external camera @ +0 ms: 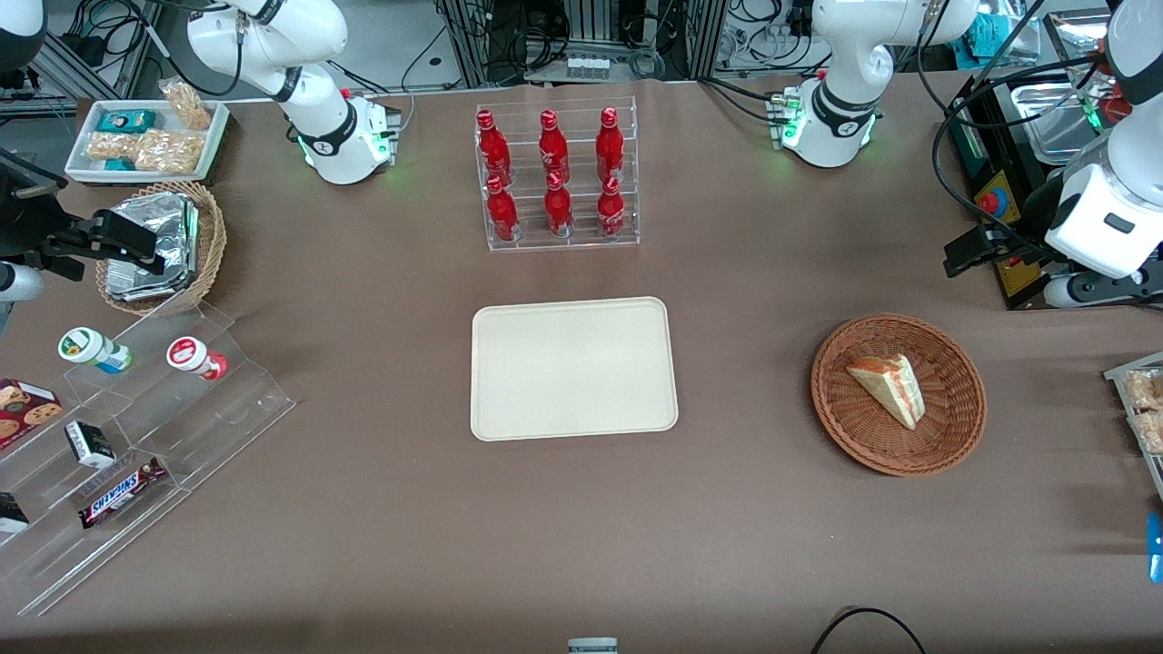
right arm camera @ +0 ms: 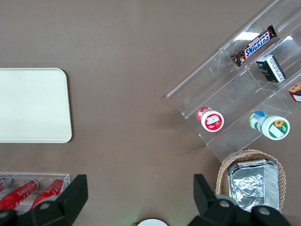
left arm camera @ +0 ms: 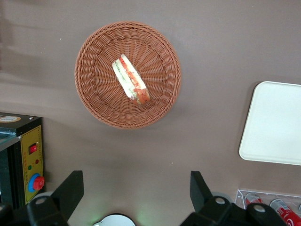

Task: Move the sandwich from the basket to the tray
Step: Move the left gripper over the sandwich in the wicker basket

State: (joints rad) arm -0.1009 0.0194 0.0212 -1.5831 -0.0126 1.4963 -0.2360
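The sandwich (external camera: 889,389) is a pale bread wedge with red-orange and green filling, and it lies in the round reddish-brown wicker basket (external camera: 954,436) toward the working arm's end of the table. The cream-beige tray (external camera: 572,368) lies flat mid-table and holds nothing. My left gripper (external camera: 969,252) hangs high over the table, farther from the front camera than the basket, open and holding nothing. The left wrist view shows the gripper (left arm camera: 135,188) with its black fingers (left arm camera: 70,188) wide apart, well clear of the sandwich (left arm camera: 131,86), the basket (left arm camera: 94,99) and the tray (left arm camera: 275,122).
A clear rack of red bottles (external camera: 556,177) stands farther from the front camera than the tray. A black control box (external camera: 999,200) sits near my gripper. A snack tray (external camera: 1140,409) sits at the working arm's table edge. A clear stepped stand (external camera: 136,436) and a tan basket of foil packets (external camera: 164,245) are at the parked arm's end.
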